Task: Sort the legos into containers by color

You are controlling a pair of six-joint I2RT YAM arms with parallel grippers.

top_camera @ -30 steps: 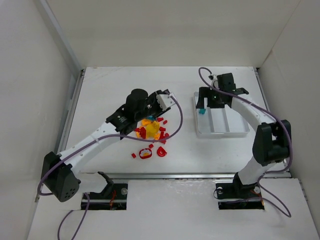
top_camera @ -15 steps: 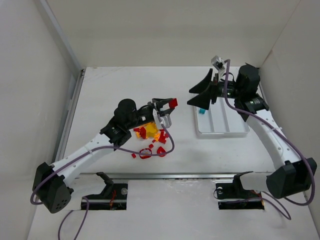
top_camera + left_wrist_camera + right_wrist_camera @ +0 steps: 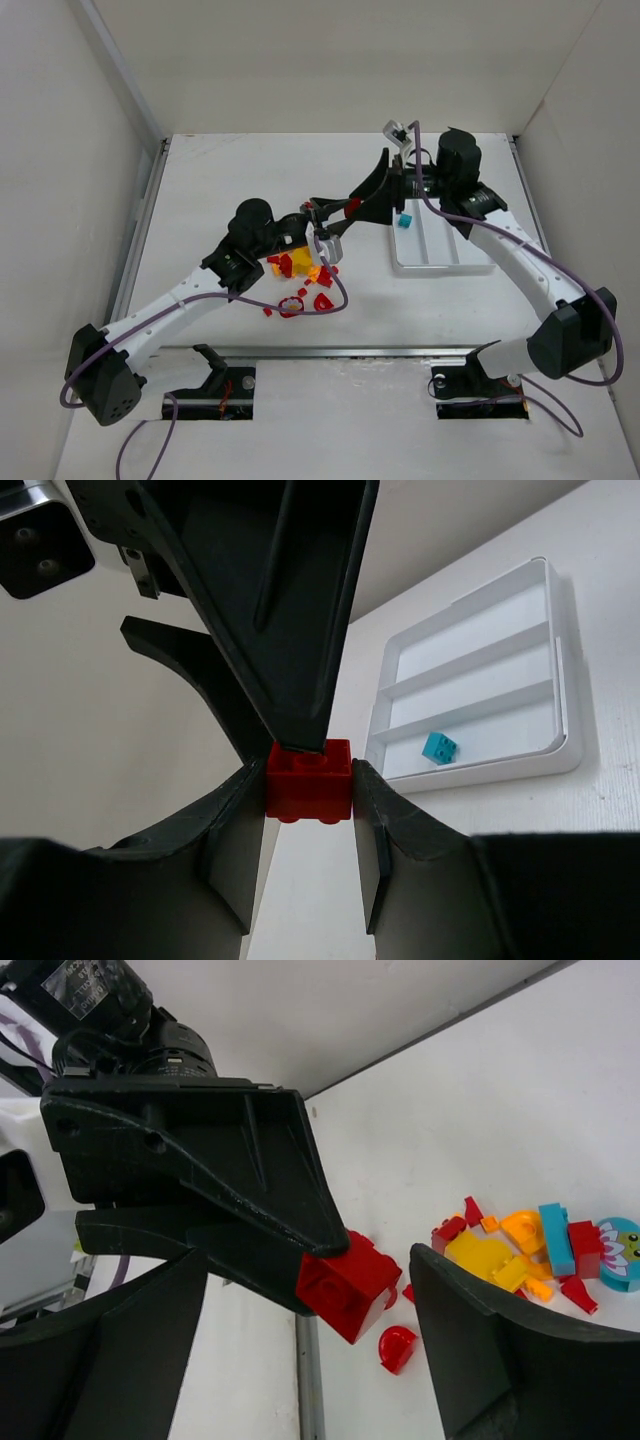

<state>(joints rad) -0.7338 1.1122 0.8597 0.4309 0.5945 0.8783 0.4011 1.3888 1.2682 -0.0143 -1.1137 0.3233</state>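
Rightward travel of the left arm was negligible over the last half second; the right arm swung from above the tray's far end toward the left edge of the bench [image 3: 200,180] and came up to the left arm.

1. Left gripper [image 3: 309,802]: jaws were closed to brick width on a red brick [image 3: 309,780]. One pad [image 3: 235,830] pressed each side face. The brick was held raised above the bench surface, between the loose legos and the tray.
2. Right gripper [image 3: 310,1345]: jaws were spread wide and held nothing. The red brick sat in the gap between its fingers. In the left wrist view one right finger tip met the brick's upper face; actual contact could not be confirmed.
3. Tray [image 3: 445,266]: it lay flat toward the right edge, at mid-depth. A teal brick [image 3: 405,220] rested in the compartment nearest the left edge, at its far end. The other two compartments showed no pieces.
4. Loose legos [image 3: 300,268]: red, orange and yellow pieces lay clustered at mid-bench, on the left-edge side of the tray. A few red pieces lay apart toward the near edge.
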